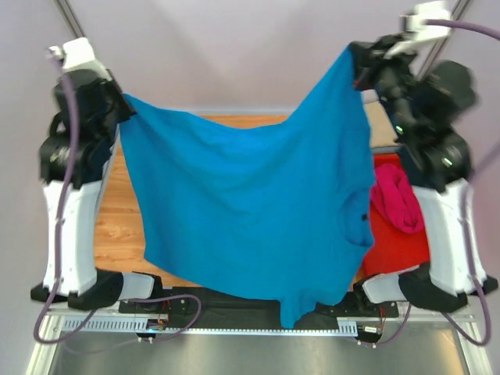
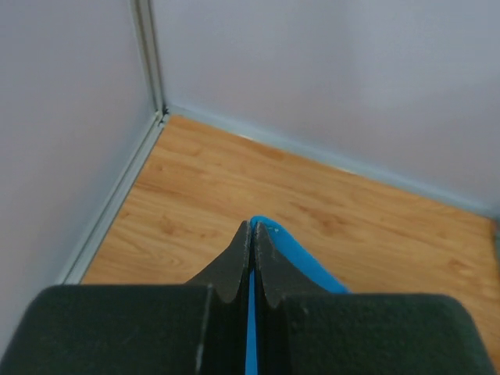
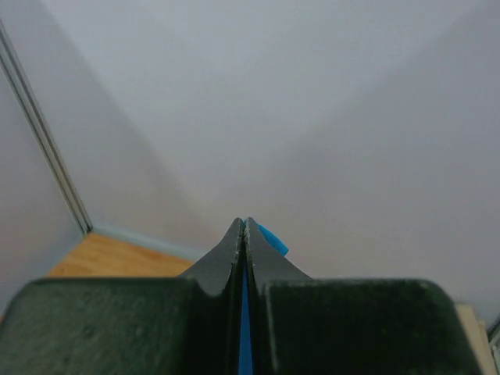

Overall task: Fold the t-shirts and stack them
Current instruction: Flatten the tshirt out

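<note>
A bright blue t-shirt hangs spread in the air between both arms, high above the table. My left gripper is shut on its upper left corner, and blue cloth shows between and beside the pinched jaws. My right gripper is shut on the upper right corner, held higher, with a sliver of blue cloth at its tip. The shirt's lower edge droops past the table's near edge. A magenta pink t-shirt lies bunched in the red bin at the right.
The wooden table shows left of the hanging shirt, with pale walls around it. The red bin stands close to the right arm's base. The blue shirt hides most of the table's middle.
</note>
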`<state>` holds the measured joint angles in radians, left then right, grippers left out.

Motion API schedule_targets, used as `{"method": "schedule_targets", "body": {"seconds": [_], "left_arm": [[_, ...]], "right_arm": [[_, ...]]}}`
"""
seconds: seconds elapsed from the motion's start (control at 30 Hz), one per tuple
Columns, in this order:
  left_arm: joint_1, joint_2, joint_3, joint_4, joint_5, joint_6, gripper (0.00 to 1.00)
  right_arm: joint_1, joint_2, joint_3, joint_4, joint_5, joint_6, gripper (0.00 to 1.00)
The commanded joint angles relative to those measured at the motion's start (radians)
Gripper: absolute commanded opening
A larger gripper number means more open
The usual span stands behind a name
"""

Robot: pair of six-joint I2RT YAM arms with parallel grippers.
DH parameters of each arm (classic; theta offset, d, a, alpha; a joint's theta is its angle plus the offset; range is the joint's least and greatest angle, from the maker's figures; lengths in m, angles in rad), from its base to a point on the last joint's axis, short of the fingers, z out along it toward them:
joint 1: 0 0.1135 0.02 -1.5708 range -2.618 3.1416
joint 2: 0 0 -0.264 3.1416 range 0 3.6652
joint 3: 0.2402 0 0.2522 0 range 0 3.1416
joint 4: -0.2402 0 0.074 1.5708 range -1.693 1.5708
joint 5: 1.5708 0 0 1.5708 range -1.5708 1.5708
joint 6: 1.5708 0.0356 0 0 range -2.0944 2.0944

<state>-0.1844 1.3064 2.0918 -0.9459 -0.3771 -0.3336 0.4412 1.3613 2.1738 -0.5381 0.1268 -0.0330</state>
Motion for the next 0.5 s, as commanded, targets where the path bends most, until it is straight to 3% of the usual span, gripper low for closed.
{"method": "schedule_targets", "body": {"seconds": [0.0,0.1,0.2,0.3,0.47], "left_arm": [[0.048,0.065,-0.149,0.057,-0.091,0.082,0.0],[0.109,0.1,-0.304,0.178,-0.063,0.067,0.0],[0.166,0.201,-0.365,0.29,-0.029,0.064,0.0],[0.223,0.403,-0.32,0.369,0.061,0.045,0.0],[0.247,0.648,-0.161,0.478,0.201,0.067,0.0]], "right_arm": [[-0.135,0.116,-0.15,0.105,-0.197,0.082,0.0],[-0.205,0.212,-0.286,0.258,-0.34,0.12,0.0],[-0.239,0.373,-0.327,0.395,-0.472,0.148,0.0],[-0.243,0.5,-0.321,0.528,-0.516,0.156,0.0],[-0.285,0.813,-0.076,0.543,-0.543,0.186,0.0]]}}
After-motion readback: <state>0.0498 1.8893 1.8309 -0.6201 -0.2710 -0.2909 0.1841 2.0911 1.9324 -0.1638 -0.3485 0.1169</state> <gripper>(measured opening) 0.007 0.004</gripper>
